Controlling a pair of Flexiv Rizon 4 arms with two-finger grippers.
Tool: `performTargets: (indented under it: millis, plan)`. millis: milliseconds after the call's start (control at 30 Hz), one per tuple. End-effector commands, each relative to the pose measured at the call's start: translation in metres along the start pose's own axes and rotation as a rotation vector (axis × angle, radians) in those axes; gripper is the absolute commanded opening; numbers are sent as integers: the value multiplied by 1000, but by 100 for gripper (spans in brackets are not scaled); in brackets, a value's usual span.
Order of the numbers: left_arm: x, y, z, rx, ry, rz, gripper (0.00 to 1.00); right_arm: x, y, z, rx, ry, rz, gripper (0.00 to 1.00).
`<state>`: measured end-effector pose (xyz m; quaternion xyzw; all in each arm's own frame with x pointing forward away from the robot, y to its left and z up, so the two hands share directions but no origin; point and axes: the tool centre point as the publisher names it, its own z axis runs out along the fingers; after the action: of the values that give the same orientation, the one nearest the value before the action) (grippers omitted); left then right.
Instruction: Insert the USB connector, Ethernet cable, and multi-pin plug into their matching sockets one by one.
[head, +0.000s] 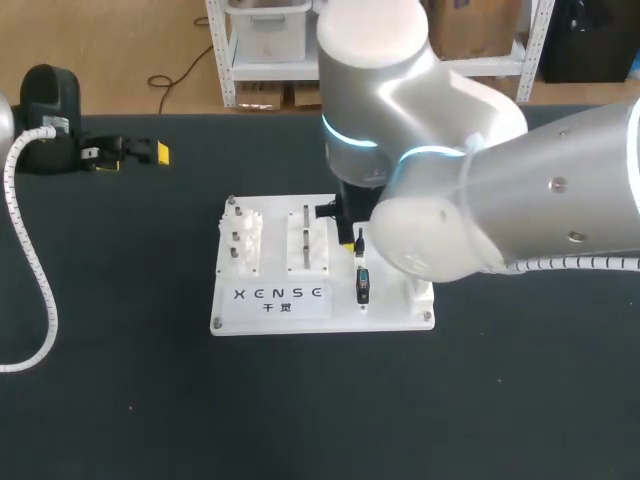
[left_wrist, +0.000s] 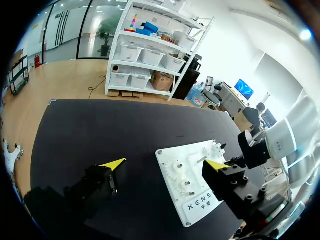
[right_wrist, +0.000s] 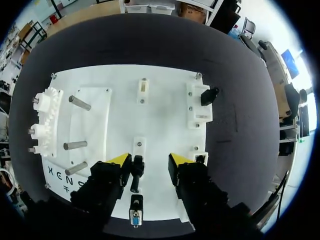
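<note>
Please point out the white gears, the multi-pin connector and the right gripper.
white gears (right_wrist: 48, 102), right wrist view, on a gear's toothed face.
multi-pin connector (right_wrist: 135, 218), right wrist view, on its blue face.
right gripper (right_wrist: 149, 160), right wrist view, midway between its yellow fingertips.

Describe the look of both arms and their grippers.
The right arm is bulky, with rounded silver-grey casings, a white end cap and glowing cyan rings at its joints. A pale ribbed hose runs along it. The left arm shows only a grey sliver, trailing a white ribbed cable. The left gripper and right gripper are blocky and black, with bright yellow wedge-shaped fingertips.
</note>
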<state>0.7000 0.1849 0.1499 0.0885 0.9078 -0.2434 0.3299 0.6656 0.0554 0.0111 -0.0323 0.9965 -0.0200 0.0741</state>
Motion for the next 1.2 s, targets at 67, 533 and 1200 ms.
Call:
performTargets:
  millis: [67,533,1200]
  plan:
    - [0,0,0,0,0,0,100,0,4,1,-7,13,-4,45]
    - [0,0,0,0,0,0,100,0,10,-6,-41,24,-3,33]
    - [0,0,0,0,0,0,100,-1,8,-22,-77,9,3,0]
